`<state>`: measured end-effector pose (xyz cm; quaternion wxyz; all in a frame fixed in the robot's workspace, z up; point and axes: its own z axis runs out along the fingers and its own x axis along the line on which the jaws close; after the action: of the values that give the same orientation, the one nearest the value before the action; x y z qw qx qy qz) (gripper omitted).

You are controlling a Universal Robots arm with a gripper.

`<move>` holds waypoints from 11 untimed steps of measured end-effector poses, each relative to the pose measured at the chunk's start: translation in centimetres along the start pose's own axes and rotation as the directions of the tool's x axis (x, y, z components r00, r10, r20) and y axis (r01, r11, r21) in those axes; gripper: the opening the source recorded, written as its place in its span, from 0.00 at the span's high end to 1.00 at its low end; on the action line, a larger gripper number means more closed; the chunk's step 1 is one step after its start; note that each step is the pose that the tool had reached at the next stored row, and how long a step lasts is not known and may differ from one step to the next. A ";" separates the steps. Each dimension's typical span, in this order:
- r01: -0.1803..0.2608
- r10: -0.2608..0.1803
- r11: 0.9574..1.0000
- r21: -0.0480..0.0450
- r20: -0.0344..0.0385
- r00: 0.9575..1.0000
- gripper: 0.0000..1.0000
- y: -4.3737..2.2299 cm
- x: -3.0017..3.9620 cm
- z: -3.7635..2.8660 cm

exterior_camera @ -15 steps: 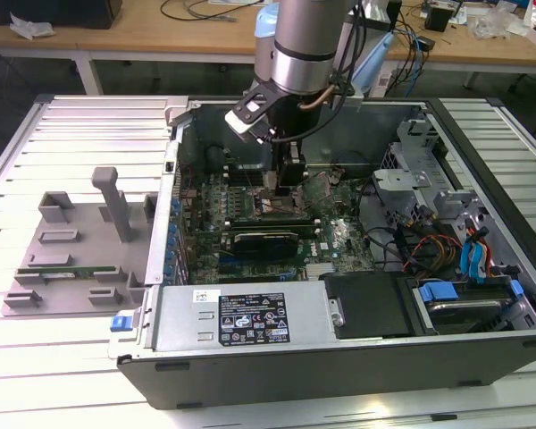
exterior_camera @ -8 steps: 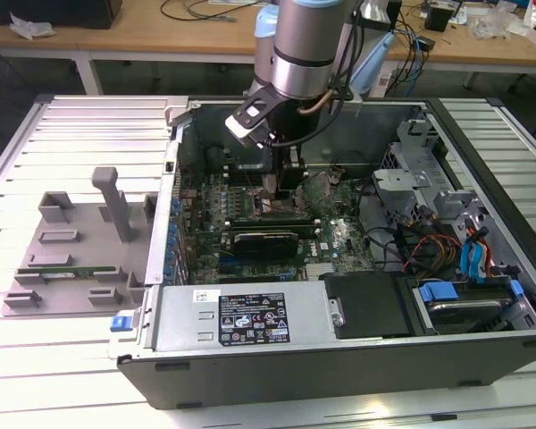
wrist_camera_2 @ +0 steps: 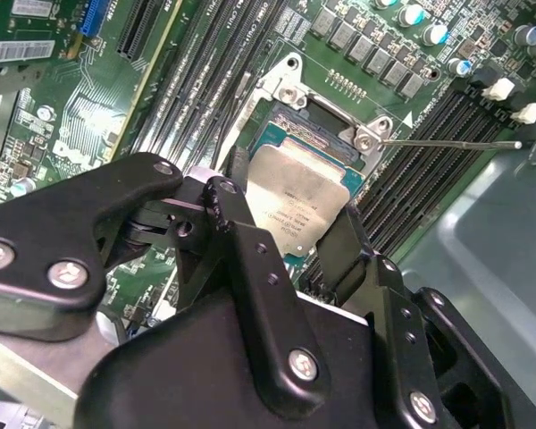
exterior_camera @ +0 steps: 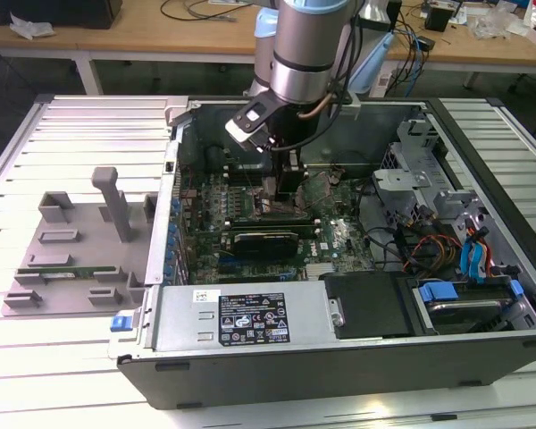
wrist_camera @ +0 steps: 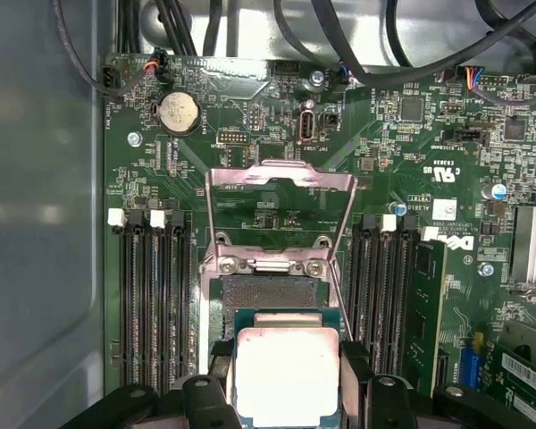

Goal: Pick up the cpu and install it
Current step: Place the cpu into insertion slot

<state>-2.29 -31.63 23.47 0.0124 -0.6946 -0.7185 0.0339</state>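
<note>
The cpu (wrist_camera_2: 297,195) is a small square chip with a silver-grey metal top, and it sits between the black fingers (wrist_camera_2: 235,213) of my gripper (wrist_camera_2: 295,204). My gripper (wrist_camera: 286,368) is shut on the cpu (wrist_camera: 286,380), holding it over the near part of the motherboard socket (wrist_camera: 270,299). The socket's contact field still shows beyond the chip. The metal load plate (wrist_camera: 280,183) stands swung open. In the exterior view my gripper (exterior_camera: 281,189) reaches down inside the open computer case (exterior_camera: 250,366).
Memory slots (wrist_camera: 152,295) flank the socket on both sides. A thin retention lever (wrist_camera_2: 447,141) sticks out beside it. A long black card (exterior_camera: 263,239) lies close to the gripper. A grey tray with posts (exterior_camera: 80,241) stands at the exterior view's left, drive cages and cables (exterior_camera: 429,241) at its right.
</note>
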 end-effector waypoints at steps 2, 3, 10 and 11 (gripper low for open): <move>0.000 0.000 1.000 0.000 0.000 1.000 0.45 0.01 0.00 0.17; 0.000 0.000 1.000 0.000 0.000 1.000 0.45 0.01 0.00 0.20; 0.001 -0.001 1.000 0.000 0.001 1.000 0.45 0.07 0.07 1.01; 0.001 -0.001 1.000 0.000 0.001 1.000 0.45 0.07 0.09 1.09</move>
<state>-2.29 -31.57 22.38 0.0121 -0.6943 -0.7188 0.0342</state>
